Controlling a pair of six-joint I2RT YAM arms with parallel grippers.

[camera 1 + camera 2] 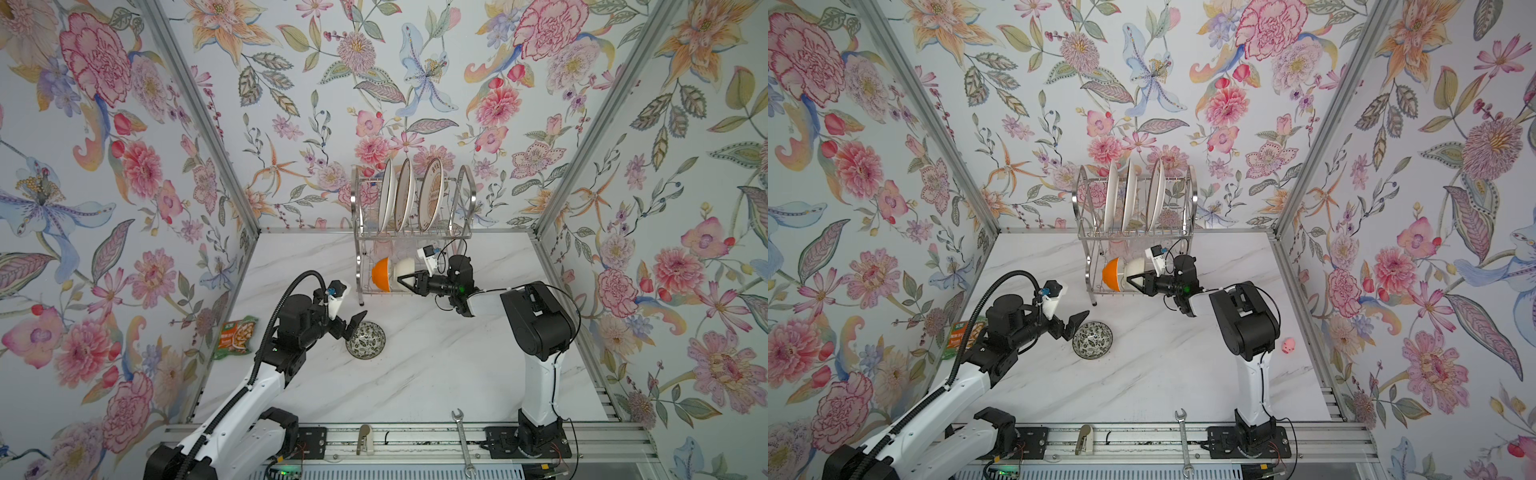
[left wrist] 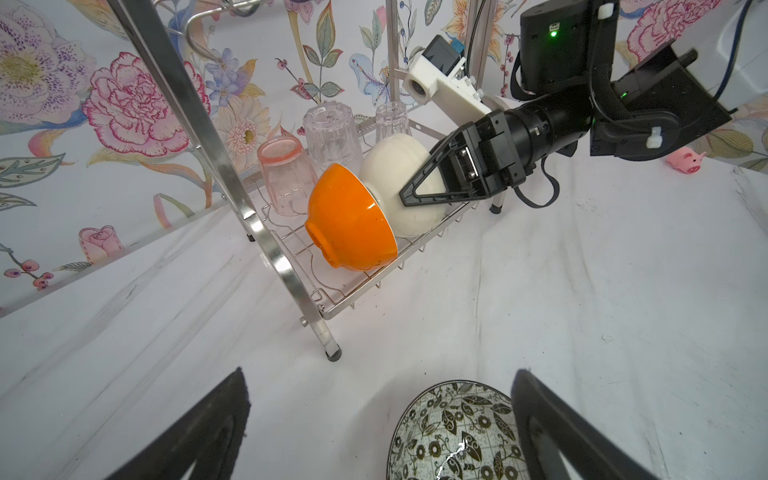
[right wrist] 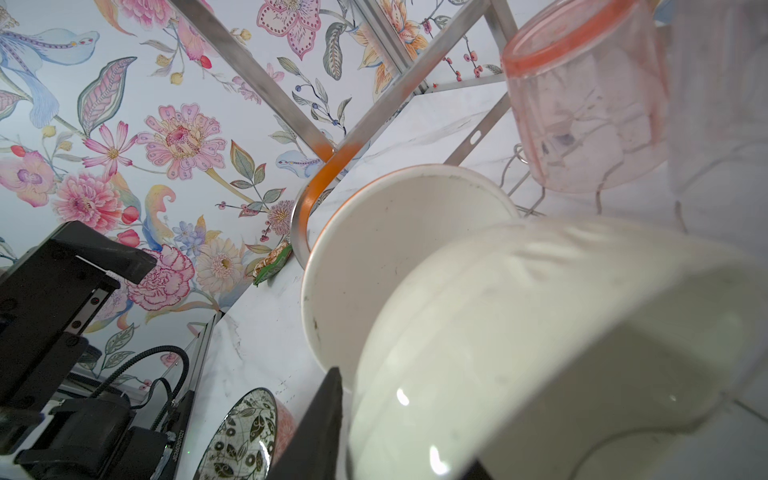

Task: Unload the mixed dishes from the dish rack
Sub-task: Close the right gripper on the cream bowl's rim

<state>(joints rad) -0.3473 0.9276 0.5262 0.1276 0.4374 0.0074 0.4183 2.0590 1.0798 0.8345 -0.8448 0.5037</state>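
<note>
Inspector: Dish rack condition?

Assessor: Shiny steel wire, two tiers, arched side frames. Three glazed round plates stand on edge on its upper tier. Glossy orange bowl and glossy cream bowl lie tipped on its lower tier, with ribbed tumblers behind.

Inspector: Grippers?

Assessor: Right gripper narrow, one finger against the cream bowl's outer wall; clamping cannot be confirmed. Left gripper spread wide before the rack, beside a leaf-patterned bowl on broad marbled table.

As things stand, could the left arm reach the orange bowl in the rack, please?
Probably yes: the orange bowl leans at the open front of the dish rack, nearest the open left gripper. The right gripper, closed on the cream bowl behind it, may crowd the approach.
</note>
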